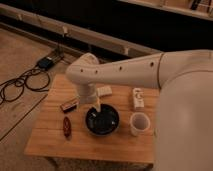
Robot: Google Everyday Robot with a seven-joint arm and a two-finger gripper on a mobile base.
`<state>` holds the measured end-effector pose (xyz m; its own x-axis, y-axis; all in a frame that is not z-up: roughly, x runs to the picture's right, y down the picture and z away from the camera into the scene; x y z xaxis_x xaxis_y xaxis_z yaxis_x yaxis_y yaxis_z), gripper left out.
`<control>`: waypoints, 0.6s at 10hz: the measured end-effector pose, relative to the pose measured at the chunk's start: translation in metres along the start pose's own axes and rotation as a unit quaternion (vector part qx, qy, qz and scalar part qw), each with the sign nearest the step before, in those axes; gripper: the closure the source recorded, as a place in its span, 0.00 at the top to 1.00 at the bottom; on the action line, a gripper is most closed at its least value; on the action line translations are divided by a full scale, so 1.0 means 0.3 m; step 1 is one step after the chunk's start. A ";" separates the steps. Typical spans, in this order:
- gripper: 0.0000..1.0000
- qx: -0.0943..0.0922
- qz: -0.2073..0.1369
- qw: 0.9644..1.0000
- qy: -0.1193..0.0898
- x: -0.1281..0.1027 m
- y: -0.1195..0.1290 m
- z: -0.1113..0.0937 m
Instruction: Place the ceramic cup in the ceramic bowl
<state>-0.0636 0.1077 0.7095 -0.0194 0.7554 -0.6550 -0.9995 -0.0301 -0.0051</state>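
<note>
The white ceramic cup [139, 123] stands upright on the wooden table [100, 142], just right of the black ceramic bowl [102, 120]. The bowl sits at the table's middle. My gripper [96, 104] hangs from the white arm over the bowl's far left rim, well left of the cup and not touching it. The arm hides the table's right edge.
A white rectangular block [138, 98] lies behind the cup, another [104, 91] behind the bowl. A small dark bar [69, 106] and a reddish oblong item [66, 126] lie on the table's left. Cables [22, 82] and a dark box [46, 62] lie on the floor at left.
</note>
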 end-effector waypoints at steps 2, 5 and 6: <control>0.65 0.000 0.028 1.000 -0.001 0.014 -0.090 0.013; 0.65 0.008 0.072 0.997 -0.001 0.053 -0.230 0.027; 0.65 0.014 0.092 0.996 0.000 0.072 -0.290 0.035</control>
<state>0.0226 0.1334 0.7038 -0.2017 0.7390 -0.6428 -0.9794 -0.1488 0.1362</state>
